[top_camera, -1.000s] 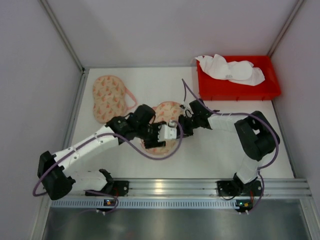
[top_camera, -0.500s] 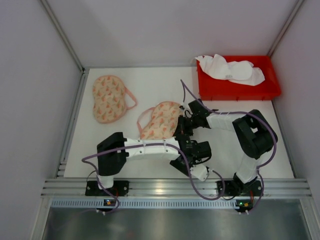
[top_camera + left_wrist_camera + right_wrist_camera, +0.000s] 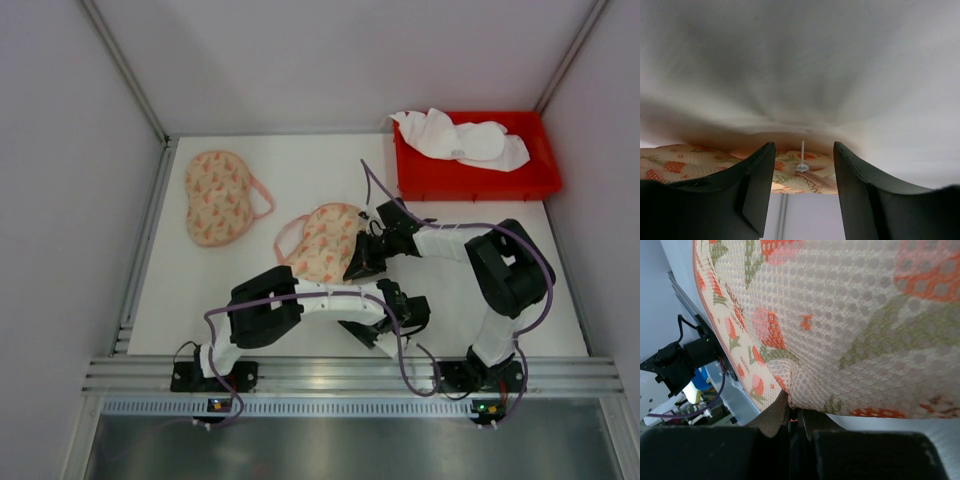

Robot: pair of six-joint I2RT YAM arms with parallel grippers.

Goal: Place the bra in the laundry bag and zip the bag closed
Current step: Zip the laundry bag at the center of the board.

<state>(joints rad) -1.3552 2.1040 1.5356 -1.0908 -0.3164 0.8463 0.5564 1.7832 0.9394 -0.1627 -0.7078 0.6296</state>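
Laundry bag of cream mesh with orange floral print (image 3: pixel 322 243) lies mid-desk (image 3: pixel 310 170), its near edge clamped in the right gripper (image 3: pixel 790 407). The left gripper (image 3: pixel 804 146), fingers apart and empty, faces its zip pull (image 3: pixel 801 166). Bra inside: cannot tell. Zip apparently closed.

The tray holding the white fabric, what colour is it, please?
The tray is red, clearest in the top external view.

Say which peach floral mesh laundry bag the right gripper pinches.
The central peach floral mesh bag: the right gripper is shut on its edge. The far-left bag lies untouched.
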